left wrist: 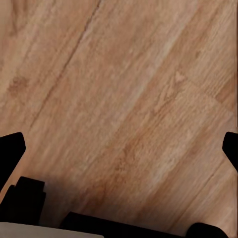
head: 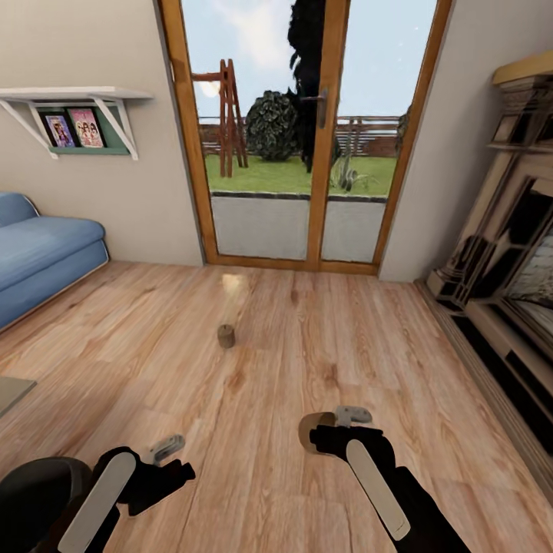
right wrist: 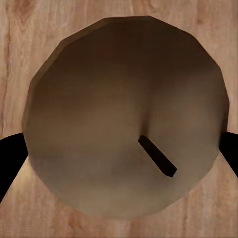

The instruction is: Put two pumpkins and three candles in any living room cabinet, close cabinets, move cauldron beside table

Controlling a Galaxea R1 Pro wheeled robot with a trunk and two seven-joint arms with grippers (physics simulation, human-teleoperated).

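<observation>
Looking from the head view, right gripper [head: 326, 430] sits low over the wood floor [head: 269, 461] with a candle [head: 313, 430] at its tips, beige top poking out on the gripper's left side; grip looks closed on it but contact is hard to confirm here. Second candle [head: 226, 336] stands upright on the planks further ahead toward the glass doors [head: 307, 138], slightly left of centre, well apart from both arms. Left gripper [head: 165, 453] hangs low near the floor with nothing in it, and looks the nearer arm for that far candle, though only by a little. Blue sofa [head: 38, 253] at left, fireplace [head: 507, 253] at right, no cabinet visible

Left wrist view: bare floor planks [left wrist: 129, 99], dark fingertips [left wrist: 12, 148] wide apart at the frame edges, so spread and empty

Right wrist view: candle top [right wrist: 124, 119] with its dark wick [right wrist: 156, 156] faces the camera squarely, so its long axis runs along the gripper's line. Fingertips [right wrist: 10, 158] flank it on both sides, apparently clamped on it; judged held, next needs carrying to a cabinet
</observation>
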